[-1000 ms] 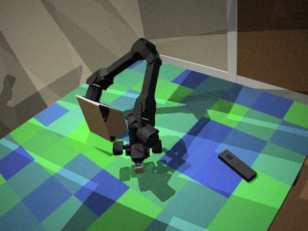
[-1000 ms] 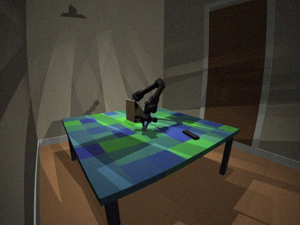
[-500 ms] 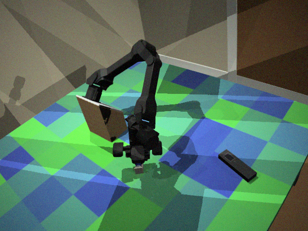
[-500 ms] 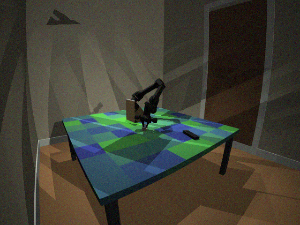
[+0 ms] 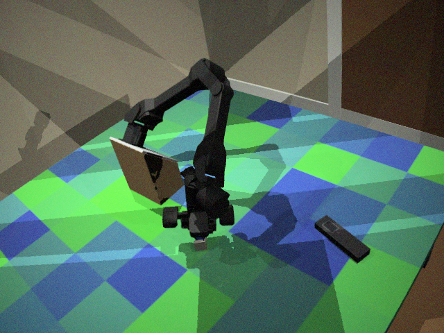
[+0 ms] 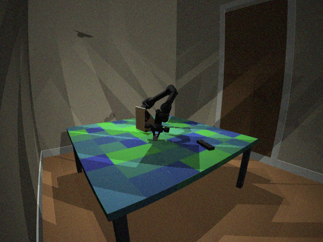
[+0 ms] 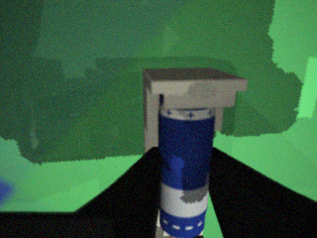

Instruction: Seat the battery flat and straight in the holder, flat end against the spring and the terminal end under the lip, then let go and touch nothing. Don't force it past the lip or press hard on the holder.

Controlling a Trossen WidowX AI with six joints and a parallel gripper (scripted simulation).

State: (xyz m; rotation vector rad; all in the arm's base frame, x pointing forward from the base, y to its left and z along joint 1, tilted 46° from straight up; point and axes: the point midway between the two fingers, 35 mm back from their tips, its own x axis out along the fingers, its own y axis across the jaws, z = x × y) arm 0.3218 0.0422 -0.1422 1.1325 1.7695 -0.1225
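The black arm (image 5: 215,118) (image 6: 170,97) rises to a high bend and folds back down — its forearm dropping steeply to a wrist (image 5: 211,197) (image 6: 162,115) held low over the table. The gripper (image 5: 199,236) (image 6: 155,135) (image 7: 182,156) points downward, its two dark fingers slanting in from either side — closed on the blue-and-white battery (image 7: 185,149), one finger along each flank.
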